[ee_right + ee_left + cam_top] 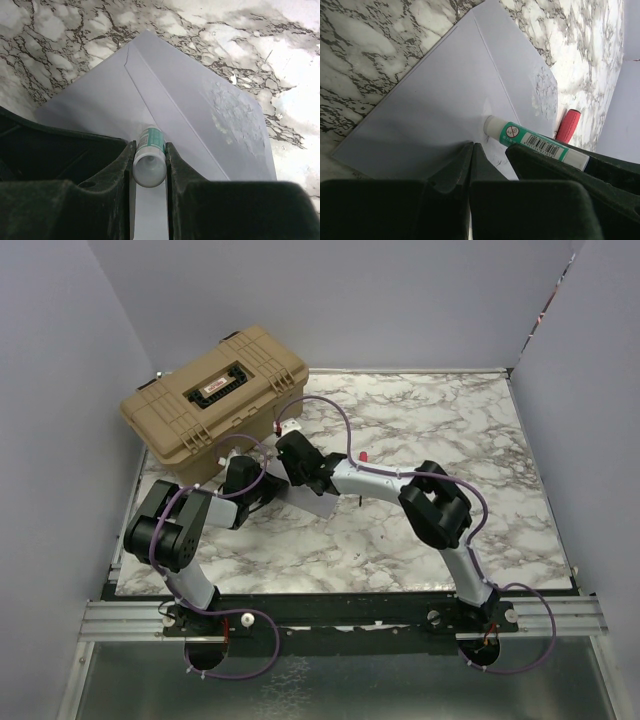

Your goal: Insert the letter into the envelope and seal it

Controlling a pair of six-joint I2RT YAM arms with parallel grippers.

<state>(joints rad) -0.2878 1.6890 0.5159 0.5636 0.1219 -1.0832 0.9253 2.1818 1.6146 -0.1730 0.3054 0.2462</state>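
The pale grey envelope lies on the marble table with its flap open, and it also shows in the right wrist view and the top view. Glue smears show on the flap. My right gripper is shut on a green-and-white glue stick, whose tip touches the envelope by the flap fold. My left gripper is shut, its tips resting on the envelope next to the stick. The tan letter is not visible in any view.
A big tan hard case stands at the back left, close behind both grippers. A red-handled tool lies on the marble just past the envelope. Blue-grey walls enclose the table on three sides.
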